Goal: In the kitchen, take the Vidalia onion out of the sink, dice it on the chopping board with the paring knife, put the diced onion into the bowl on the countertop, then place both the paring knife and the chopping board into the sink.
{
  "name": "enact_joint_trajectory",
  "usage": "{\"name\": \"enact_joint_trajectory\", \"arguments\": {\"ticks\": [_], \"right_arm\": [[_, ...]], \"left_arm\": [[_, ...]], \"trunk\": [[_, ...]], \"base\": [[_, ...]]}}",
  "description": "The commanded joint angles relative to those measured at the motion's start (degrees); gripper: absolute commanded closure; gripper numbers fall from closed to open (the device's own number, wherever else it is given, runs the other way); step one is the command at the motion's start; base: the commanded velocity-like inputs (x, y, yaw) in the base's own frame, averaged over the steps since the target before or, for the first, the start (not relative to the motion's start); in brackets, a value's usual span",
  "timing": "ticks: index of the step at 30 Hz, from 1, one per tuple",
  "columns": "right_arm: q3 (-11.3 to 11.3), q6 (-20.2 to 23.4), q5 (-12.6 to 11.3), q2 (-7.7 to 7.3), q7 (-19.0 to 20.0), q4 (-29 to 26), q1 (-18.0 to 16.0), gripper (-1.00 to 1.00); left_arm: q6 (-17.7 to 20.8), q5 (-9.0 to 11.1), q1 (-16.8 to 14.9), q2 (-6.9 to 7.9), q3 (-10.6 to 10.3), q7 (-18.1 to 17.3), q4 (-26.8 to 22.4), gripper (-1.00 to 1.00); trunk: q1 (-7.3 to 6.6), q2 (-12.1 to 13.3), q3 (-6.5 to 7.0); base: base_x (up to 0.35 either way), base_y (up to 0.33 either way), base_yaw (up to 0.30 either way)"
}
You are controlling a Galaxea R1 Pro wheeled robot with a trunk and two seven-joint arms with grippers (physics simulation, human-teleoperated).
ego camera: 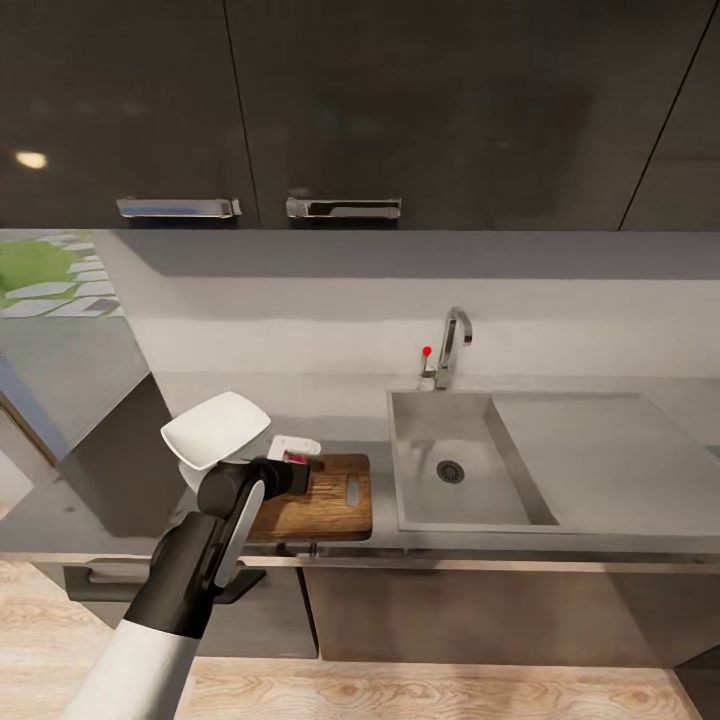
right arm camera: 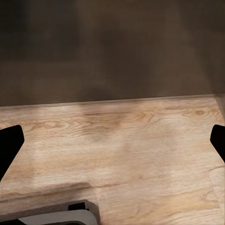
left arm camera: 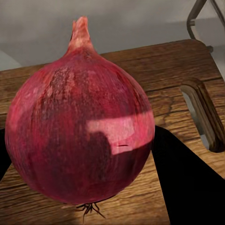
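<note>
Head view: one bowl (ego camera: 217, 431) is seen tilted on the desk (ego camera: 560, 541) beside one chopping board (ego camera: 320, 497); sink (ego camera: 422, 487) basin w/ drain only. Left gripper (ego camera: 298, 465) is poised over board.

Left wrist: one Vidalia onion (left arm camera: 79, 131) is clamped betw. gripper fingers (left arm camera: 183, 180), above board.

Right wrist: right gripper (right arm camera: 112, 145) is spread wide over wood floor (right arm camera: 122, 150).

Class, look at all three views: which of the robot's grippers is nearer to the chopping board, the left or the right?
Left. The left gripper is over the chopping board, holding the Vidalia onion. The right gripper hangs open over the wooden floor, away from the board.
</note>
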Motion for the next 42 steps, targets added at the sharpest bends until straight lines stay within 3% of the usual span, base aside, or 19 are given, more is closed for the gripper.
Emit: {"name": "enact_joint_trajectory", "arguments": {"ticks": [1, 20, 42], "right_arm": [[0.5, -0.1, -0.3, -0.12, -0.5, -0.1, 0.0, -1.00], [0.4, -0.1, -0.5, -0.05, -0.6, -0.1, 0.0, -1.00], [0.5, 0.0, -0.5, -0.01, -0.5, -0.1, 0.0, -1.00]], "left_arm": [[0.3, 0.2, 0.0, -0.01, 0.0, -0.1, 0.0, 1.00], [0.2, 0.2, 0.0, -0.02, 0.0, -0.1, 1.6, 1.00], [0.2, 0.2, 0.0, -0.02, 0.0, -0.1, 2.2, 1.00]], "trunk": [[0.04, -0.1, -0.11], [0.04, -0.1, -0.13], [0.04, -0.1, -1.26]], "base": [[0.000, 0.000, 0.000], [0.000, 0.000, 0.000], [0.000, 0.000, 0.000]]}}
